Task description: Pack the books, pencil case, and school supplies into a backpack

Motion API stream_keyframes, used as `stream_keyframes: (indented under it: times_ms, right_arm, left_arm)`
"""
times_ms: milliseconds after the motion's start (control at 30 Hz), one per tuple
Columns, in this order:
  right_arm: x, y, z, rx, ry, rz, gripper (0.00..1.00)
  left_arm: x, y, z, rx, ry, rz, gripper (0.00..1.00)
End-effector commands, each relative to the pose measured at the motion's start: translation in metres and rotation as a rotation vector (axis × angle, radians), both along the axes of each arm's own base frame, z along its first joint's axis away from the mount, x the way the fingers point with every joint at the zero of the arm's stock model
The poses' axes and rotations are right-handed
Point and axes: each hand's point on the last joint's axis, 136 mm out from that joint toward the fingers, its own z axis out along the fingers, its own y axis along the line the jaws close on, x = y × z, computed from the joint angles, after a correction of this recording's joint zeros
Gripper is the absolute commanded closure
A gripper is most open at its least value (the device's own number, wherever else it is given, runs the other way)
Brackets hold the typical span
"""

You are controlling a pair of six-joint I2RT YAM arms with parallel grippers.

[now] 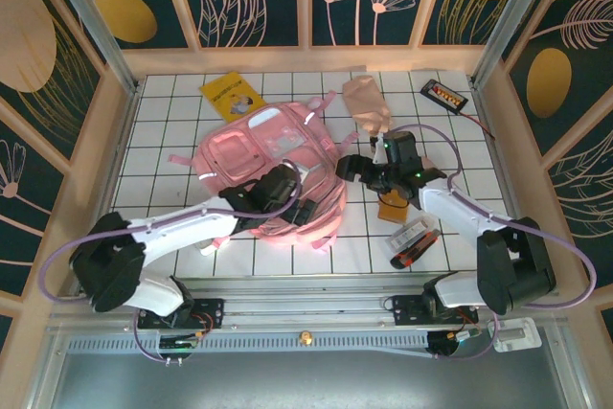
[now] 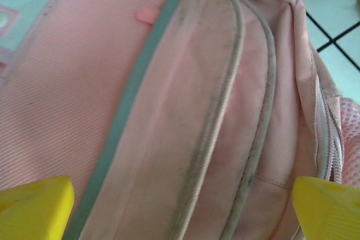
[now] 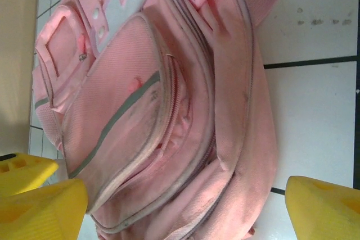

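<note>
Left claw point(image 2: 180, 209) gaping wide over the backpack point(image 1: 251, 152); right claw point(image 3: 183, 206) spread too, just beside it, seemingly not touching.

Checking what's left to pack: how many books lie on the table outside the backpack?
2: the yellow booklet at the far side, beyond the backpack, and the orange-brown notebook partly under the right arm. Others may be hidden under the backpack.

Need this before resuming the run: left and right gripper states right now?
Left gripper: open, holding nothing, over the backpack.
Right gripper: open, holding nothing, by the backpack.
</note>
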Motion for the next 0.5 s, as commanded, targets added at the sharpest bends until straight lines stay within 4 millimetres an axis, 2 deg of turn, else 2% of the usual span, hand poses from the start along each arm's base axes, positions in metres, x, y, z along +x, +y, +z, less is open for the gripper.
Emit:
stream_keyframes:
  times_ms: [0,33,67,100,233,467]
  right_arm:
    - [0.0,0.002,-0.003,0.005,-0.01,-0.001,0.09]
    - [0.0,0.001,-0.003,0.004,-0.009,-0.003,0.09]
    - [0.0,0.001,-0.004,0.005,-0.01,-0.004,0.09]
    - [0.0,0.0,-0.005,0.005,-0.008,-0.004,0.09]
    - [0.002,0.002,-0.009,0.022,0.001,-0.002,0.11]
    - [0.021,0.015,-0.019,0.028,0.032,0.032,0.33]
  left_arm:
    - [0.003,-0.012,0.001,0.075,-0.03,-0.049,0.01]
    - [0.001,-0.013,-0.003,0.089,-0.027,-0.059,0.01]
    - [0.005,-0.023,0.006,0.073,-0.04,-0.068,0.01]
    - [0.005,-0.027,0.006,0.072,-0.039,-0.08,0.01]
    - [0.007,-0.034,0.004,0.077,-0.035,-0.091,0.01]
    - [0.004,-0.029,0.0,0.072,-0.038,-0.083,0.01]
